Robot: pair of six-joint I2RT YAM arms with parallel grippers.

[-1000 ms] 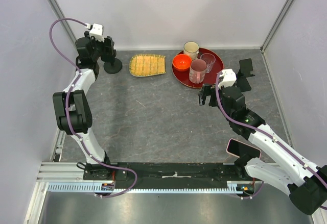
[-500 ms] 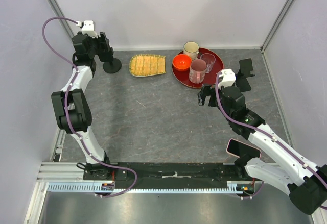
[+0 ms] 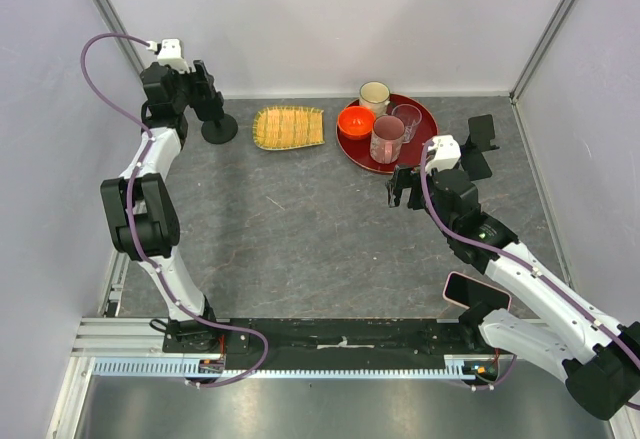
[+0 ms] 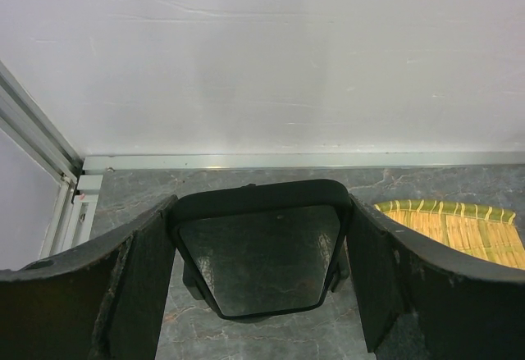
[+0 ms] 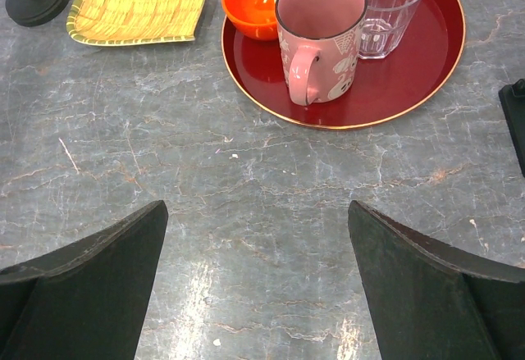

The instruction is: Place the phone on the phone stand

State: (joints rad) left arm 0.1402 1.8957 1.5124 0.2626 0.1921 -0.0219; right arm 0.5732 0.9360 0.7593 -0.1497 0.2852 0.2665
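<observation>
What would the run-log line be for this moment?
left fingers: shut on phone, by phone stand | right fingers: open, empty, facing red tray | phone: not released

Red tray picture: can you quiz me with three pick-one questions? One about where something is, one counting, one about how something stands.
1. Where is the yellow mat? A) left of the red tray B) on it C) behind it
2. How many dishes are on the tray? A) two B) four C) six
3. The pink mug is A) tipped over B) upright C) upside down
Answers: A, it lies beside the tray; B, white cup, orange bowl, glass, mug; B, its mouth faces up.
</observation>
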